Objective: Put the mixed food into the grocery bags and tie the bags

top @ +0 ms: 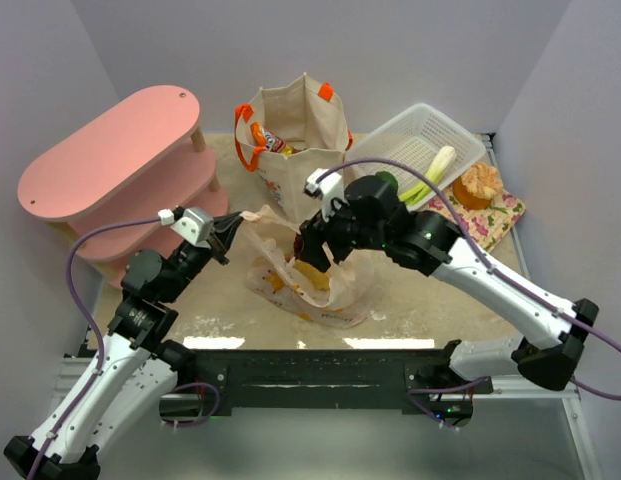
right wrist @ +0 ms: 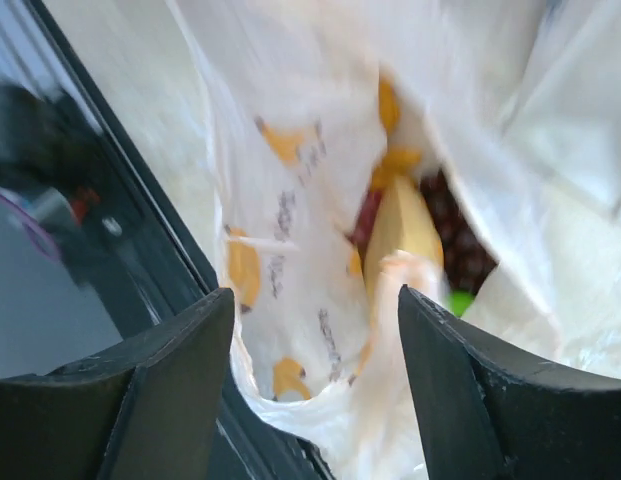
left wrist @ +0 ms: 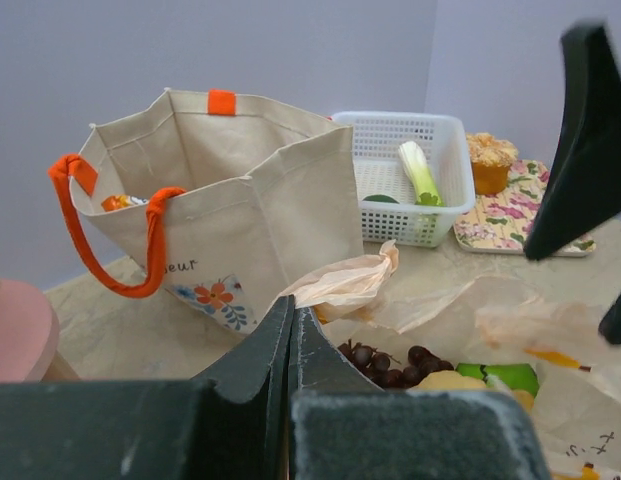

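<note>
Plastic bag [top: 280, 282] lies centre front, grapes [left wrist: 385, 362] in it. Tote [top: 295, 135] stands behind. Basket [top: 415, 140] is right of tote, 1 leek [top: 437, 168] inside. Mat [top: 505, 215] is beside basket, bread [top: 480, 185] on it. Shelf unit [top: 110, 165] is far left.

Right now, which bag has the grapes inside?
The crumpled peach plastic bag, with dark grapes showing inside; the beige canvas tote stands upright behind it.

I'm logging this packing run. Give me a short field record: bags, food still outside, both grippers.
plastic bag: lying open, grapes inside
canvas tote: upright, snack packet inside
basket: leek, green vegetable
mat: bread
left gripper: shut on plastic bag edge
right gripper: open at the bag mouth
</note>
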Robot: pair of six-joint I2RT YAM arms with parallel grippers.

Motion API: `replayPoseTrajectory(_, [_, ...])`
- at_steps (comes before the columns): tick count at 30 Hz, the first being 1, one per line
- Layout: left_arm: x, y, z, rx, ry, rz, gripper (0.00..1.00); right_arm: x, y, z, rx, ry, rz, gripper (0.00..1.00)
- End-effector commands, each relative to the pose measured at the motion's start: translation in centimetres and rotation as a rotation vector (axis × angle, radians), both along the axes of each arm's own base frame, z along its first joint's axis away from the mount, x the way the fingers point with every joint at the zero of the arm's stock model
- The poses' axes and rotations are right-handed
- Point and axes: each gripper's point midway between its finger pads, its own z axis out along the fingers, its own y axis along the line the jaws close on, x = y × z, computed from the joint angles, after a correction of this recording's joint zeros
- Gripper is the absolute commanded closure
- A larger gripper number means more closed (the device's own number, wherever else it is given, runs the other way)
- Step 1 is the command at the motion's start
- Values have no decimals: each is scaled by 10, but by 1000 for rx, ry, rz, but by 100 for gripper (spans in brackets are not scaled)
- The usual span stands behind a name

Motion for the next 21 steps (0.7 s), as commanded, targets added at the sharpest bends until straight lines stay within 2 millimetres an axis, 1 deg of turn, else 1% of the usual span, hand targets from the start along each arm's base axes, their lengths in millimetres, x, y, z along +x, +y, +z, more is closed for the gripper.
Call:
replayPoseTrajectory(1, [-6,-7,14,0,-76,-53,100,-2,19,86,260,-125,41,29])
replayPoseTrajectory(2, [-6,-8,15,1,-77,-59,100,-3,23,90,287,-145,63,29])
replayPoseTrajectory(3, [-7,-9,15,2,-77,-67,100,-2,27,88,288,-178,93,29])
replayPoseTrajectory(4, [-8,-11,14,5,-75,-82,100,1,33,97,322,-224,107,29])
replayPoseTrajectory(6, [-9,-13,15,3,-78,-95,100,10,39,92,293,-288,130,30])
replayPoseTrajectory(7, [-10,-14,14,3,-79,-98,100,17,46,83,265,-294,131,31])
replayPoseTrajectory(8, [-9,-14,13,3,-76,-97,100,19,50,79,258,-295,135,31])
replayPoseTrajectory(9, [-9,-13,14,3,-77,-95,100,22,54,76,228,-334,163,32])
replayPoseTrajectory(10, [-9,-13,14,3,-78,-94,100,27,60,67,206,-334,166,32])
replayPoseTrajectory(11, [-9,-13,14,2,-78,-92,100,29,63,63,189,-347,159,32])
replayPoseTrajectory(17, [-9,-13,14,4,-80,-96,100,54,75,48,108,-408,146,32])
replayPoseTrajectory(19, [-10,-15,13,5,-80,-107,100,62,77,45,86,-428,131,34])
replayPoseTrajectory(20, [-11,-15,14,5,-81,-110,100,67,80,42,76,-432,123,37])
replayPoseTrajectory(21, [-11,-16,14,5,-83,-115,100,71,82,43,72,-448,117,41])
